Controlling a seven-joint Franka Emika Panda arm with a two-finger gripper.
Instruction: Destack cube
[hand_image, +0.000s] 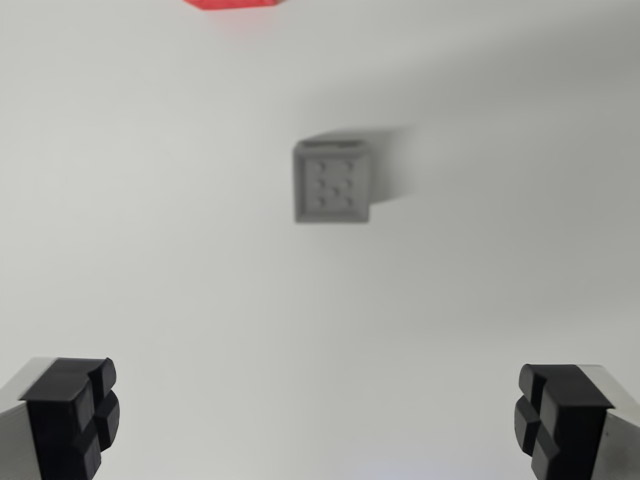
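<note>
Overhead, wide-open empty claw (318, 420), grey cube (334, 184) (blurred) beyond, red object (233, 4) at top edge.

No legible text, label, brand, number or sign is recorded. The grey cube (333, 183) carries only small dark dimples on its top face, too blurred to be counted or read as a marking.

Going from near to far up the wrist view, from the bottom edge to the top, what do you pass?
Open gripper, its fingertips at the bottom corners → grey cube on the white surface → red object, cut off by the top edge.
</note>
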